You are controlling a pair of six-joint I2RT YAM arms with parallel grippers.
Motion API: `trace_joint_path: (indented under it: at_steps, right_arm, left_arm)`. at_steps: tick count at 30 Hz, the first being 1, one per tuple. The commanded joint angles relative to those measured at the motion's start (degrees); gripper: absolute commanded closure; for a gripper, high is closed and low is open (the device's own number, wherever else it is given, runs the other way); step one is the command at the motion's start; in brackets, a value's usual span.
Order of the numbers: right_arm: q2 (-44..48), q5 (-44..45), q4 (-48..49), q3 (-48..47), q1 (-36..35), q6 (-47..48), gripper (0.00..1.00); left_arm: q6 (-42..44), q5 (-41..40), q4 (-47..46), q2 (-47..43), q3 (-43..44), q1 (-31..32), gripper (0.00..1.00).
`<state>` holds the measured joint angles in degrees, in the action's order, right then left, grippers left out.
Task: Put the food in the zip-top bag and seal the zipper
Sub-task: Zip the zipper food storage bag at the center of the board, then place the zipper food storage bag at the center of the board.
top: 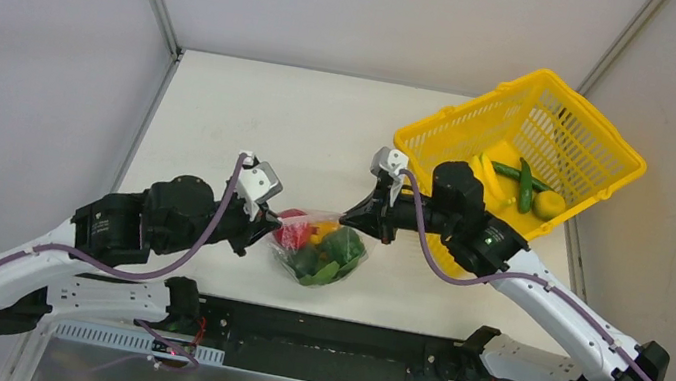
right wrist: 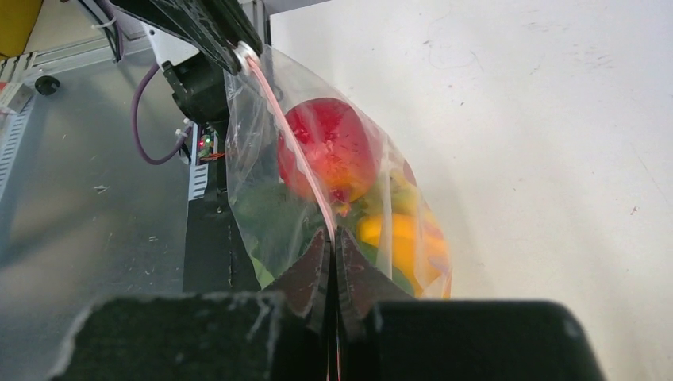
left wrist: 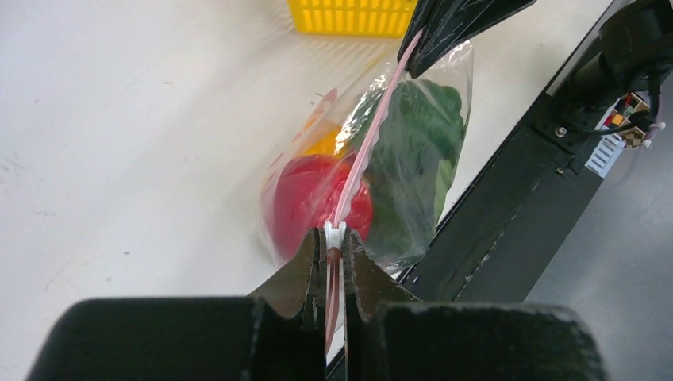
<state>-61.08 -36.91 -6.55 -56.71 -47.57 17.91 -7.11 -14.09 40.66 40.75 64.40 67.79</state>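
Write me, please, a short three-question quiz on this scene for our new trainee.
1. True or false: the left pincer and the right pincer are each shut on the zipper.
2. Where do the green pods lie? A. on a tray B. in the yellow basket C. in a pincer
3. Fill in: the red item sits inside the ____.
Key: 1 true; 2 B; 3 zip-top bag.

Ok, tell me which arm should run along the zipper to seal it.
Probably left: the left gripper is shut on the zipper at its white tab, while the right gripper anchors the other end.
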Motion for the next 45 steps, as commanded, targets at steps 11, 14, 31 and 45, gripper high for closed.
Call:
trace_joint_path:
  at_steps: [11,14,31,45]
  right_arm:
    - [2.88,5.70,6.22,1.09,0.94,-2.32,1.00]
    - [2.91,5.71,6.28,1.34,1.11,-2.65,1.00]
    - [1.15,4.93,8.92,2.04,1.34,-6.12,1.00]
    - [-18.20,6.19,1.45,-22.48,7.68,-3.42,1.00]
  left_arm:
    - [2.33,-2.96,12.85,-2.55,0.81,-0.38,1.00]
    - [2.49,-3.54,13.72,-2.99,0.82,-0.36,1.00]
    - [-0.78,-7.32,6.11,-6.06,-2.25,-0.29,0.05]
    - [-7.15,-19.65,6.52,-8.63,-3.86,-0.31,0.01]
